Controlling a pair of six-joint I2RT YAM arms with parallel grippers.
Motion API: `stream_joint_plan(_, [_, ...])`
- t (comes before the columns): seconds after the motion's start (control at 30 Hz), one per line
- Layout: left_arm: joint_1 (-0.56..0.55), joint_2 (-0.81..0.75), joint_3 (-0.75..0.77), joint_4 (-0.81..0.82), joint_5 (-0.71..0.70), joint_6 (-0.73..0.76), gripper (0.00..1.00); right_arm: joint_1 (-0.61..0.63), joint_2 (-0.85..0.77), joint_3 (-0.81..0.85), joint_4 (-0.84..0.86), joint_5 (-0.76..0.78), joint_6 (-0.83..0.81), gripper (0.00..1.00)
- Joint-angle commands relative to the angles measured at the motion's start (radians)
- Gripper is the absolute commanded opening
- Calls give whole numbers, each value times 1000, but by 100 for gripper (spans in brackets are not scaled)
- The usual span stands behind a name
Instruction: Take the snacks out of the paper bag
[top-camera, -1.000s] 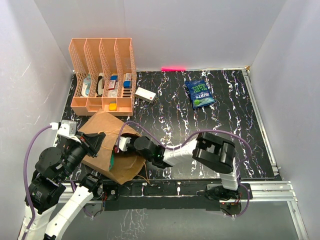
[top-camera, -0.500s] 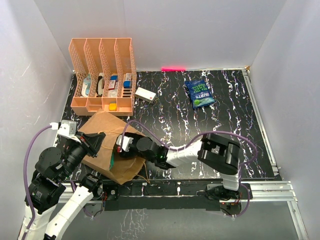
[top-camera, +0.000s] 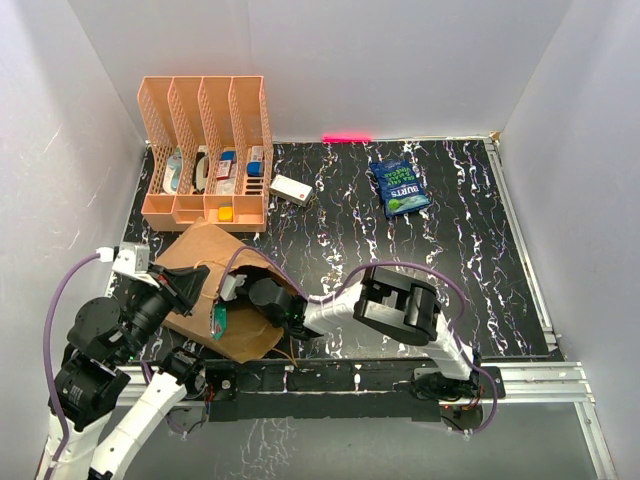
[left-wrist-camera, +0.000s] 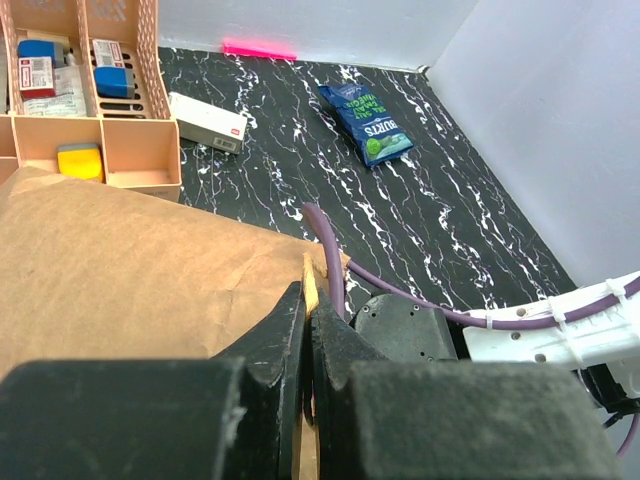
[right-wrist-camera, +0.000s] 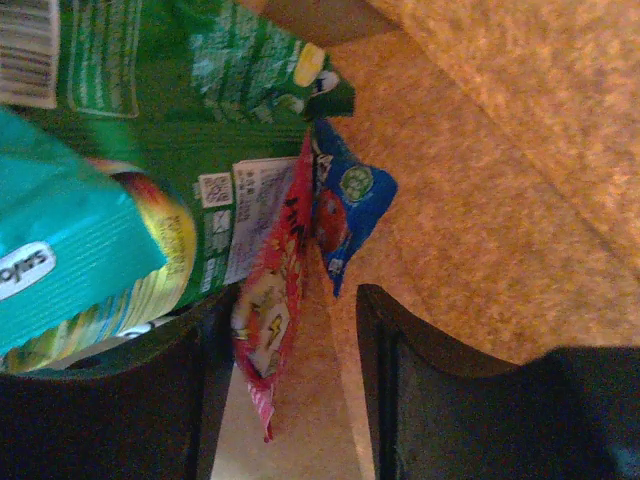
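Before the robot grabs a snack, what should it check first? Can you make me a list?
1. Left gripper pinching the paper bag by its cord handle: ok.
2. Right gripper open inside the bag: ok.
3. Pink-red packet between its fingers: ok.
4. Only that packet gets pinched, not the green bag beside it: cannot tell.
5. Bare table near the blue chip bag for putting it down: ok.

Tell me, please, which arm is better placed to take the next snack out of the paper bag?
Right. The right tool is inside the paper bag, open, the pink-red packet between its jaws. The left tool is shut on the bag's cord handle, probably holding it open.
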Motion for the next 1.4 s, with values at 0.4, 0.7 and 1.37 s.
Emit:
stream_joint_plan(0.4, [-4, -11, -11, 52, 5, 2, 0, 47, -275, -127, -83, -98, 215, 8])
stream_joint_plan(0.7, [-4, 9, -12, 52, -23, -8, 0, 55, -663, -358, -276, -233, 468, 8])
stream_joint_plan(1.37, [-3, 34, -16, 157, 20, 3, 0, -98, -1327, -540, -718, 429, 715, 8])
